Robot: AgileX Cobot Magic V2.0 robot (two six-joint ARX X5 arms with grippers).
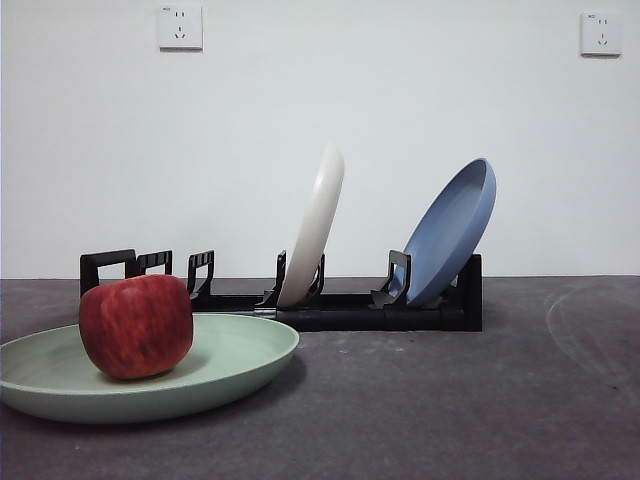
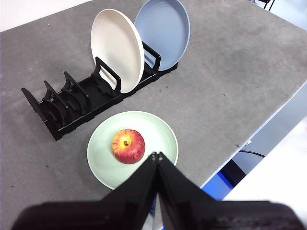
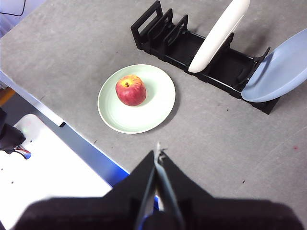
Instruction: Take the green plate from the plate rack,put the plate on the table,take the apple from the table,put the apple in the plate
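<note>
The green plate (image 1: 230, 360) (image 2: 153, 136) (image 3: 153, 103) lies flat on the table (image 1: 450, 400) in front of the plate rack (image 1: 330, 310) (image 2: 72, 100) (image 3: 192, 48). The red apple (image 1: 136, 325) (image 2: 128, 145) (image 3: 130, 89) sits in the plate, upright, toward one side of it. My left gripper (image 2: 157, 155) hangs high above the table, shut and holding nothing, its tips over the plate's near rim. High over the table's front edge, my right gripper (image 3: 159, 151) is shut and empty too. Neither gripper shows in the front view.
A cream-white plate (image 1: 315, 225) (image 2: 117, 50) (image 3: 220, 31) and a blue plate (image 1: 450, 230) (image 2: 163, 31) (image 3: 280, 72) stand tilted in the rack's slots. The table's front edge (image 3: 76, 139) runs close to the green plate.
</note>
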